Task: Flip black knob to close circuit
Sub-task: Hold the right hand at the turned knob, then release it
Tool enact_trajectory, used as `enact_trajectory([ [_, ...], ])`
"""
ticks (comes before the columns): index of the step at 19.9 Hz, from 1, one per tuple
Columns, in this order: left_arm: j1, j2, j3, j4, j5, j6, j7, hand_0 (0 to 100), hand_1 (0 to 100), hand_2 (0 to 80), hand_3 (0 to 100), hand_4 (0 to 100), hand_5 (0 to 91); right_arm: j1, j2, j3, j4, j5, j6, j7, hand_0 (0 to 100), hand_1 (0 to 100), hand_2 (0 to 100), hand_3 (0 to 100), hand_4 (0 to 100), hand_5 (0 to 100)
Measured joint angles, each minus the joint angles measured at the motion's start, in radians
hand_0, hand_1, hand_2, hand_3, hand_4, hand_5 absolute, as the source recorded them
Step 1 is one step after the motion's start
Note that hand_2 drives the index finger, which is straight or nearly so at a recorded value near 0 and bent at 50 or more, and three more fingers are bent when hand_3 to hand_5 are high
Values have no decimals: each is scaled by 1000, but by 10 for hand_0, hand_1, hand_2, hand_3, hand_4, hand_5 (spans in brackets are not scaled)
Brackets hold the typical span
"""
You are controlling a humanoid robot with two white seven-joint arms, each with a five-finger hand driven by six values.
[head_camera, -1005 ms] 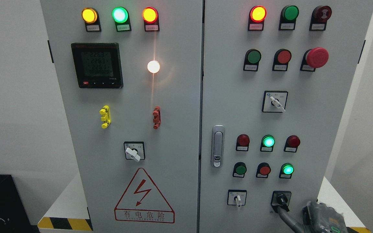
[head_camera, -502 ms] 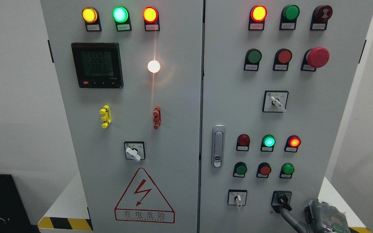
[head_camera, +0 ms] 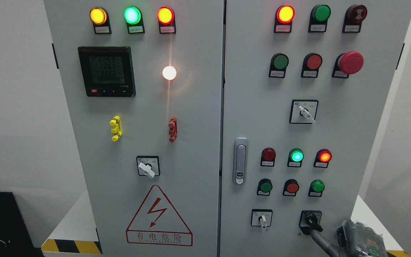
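A grey two-door cabinet (head_camera: 191,142) fills the view against white walls, on a white base edged with a hazard stripe (head_camera: 71,246). At the lower right corner the right robot hand (head_camera: 360,241) reaches one grey finger (head_camera: 318,237) up and left to touch the black knob (head_camera: 311,221), whose handle tilts down toward it; whether its other fingers are curled cannot be told. Above it, a red lamp (head_camera: 324,156) glows.

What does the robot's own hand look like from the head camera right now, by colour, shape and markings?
Only the right hand shows, at the lower right corner. Its body is dark grey with a rough, mottled look and a green ring mark near the frame edge. One slim, smooth, lighter grey finger sticks out of it. No left arm is in view.
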Motion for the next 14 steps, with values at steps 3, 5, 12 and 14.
enact_trajectory([
  [3,0,0,0,0,0,0,0,120,556,0,0,0,0,0,1,1,-3,0,-1,0,0,0,863,1000,920,946],
  [5,0,0,0,0,0,0,0,120,556,0,0,0,0,1,1,2,-5,0,-2,0,0,0,863,1000,919,946],
  [12,0,0,0,0,0,0,0,120,556,0,0,0,0,23,3,23,-16,-1,-8,-24,0,0,862,1000,917,944],
  [14,0,0,0,0,0,0,0,120,556,0,0,0,0,32,3,32,-19,-1,-8,-30,0,0,861,1000,915,944],
])
